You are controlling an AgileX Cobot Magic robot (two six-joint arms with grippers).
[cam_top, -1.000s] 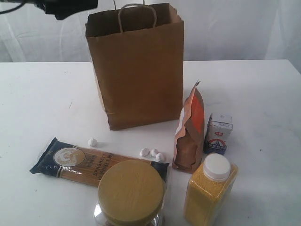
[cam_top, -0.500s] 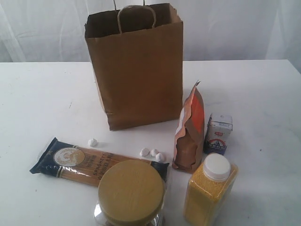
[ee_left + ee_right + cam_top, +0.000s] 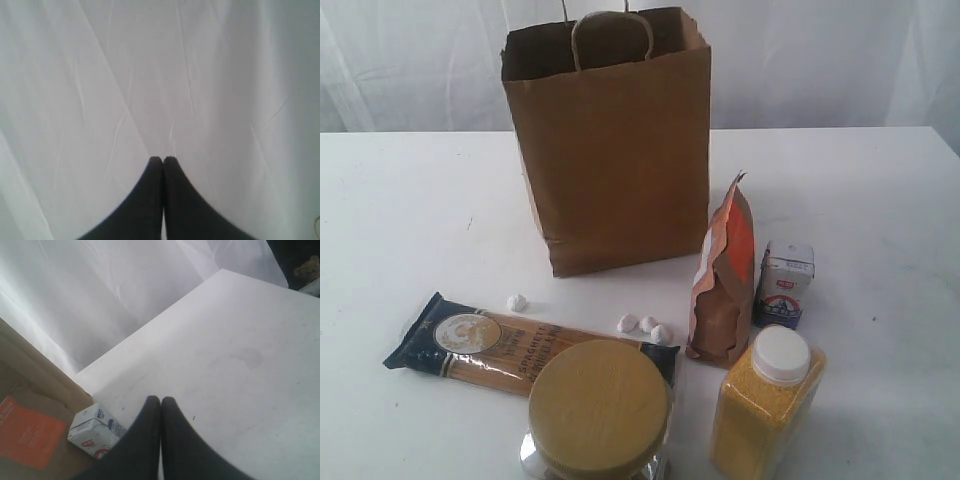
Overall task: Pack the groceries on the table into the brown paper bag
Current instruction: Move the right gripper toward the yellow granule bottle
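Withdrawn from overhead, left fingers (image 3: 147,200) closed, empty; right fingers (image 3: 145,440) likewise; white table (image 3: 410,200), white curtain (image 3: 410,70).

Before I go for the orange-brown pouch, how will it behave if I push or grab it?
The orange-brown pouch stands tall on a narrow base, so a side push would probably tip it, perhaps onto the small white-blue carton beside it. Its creased, pinched top suggests soft walls that may crumple when gripped. The bottom bulges, so weight likely sits low.

I see the bag (image 3: 610,150) at twelve o'clock on the bench (image 3: 410,200); pouch (image 3: 723,280), carton (image 3: 786,283) and bottle (image 3: 765,405) stand at four, jar (image 3: 598,410) at six, spaghetti packet (image 3: 510,345) lying at seven.
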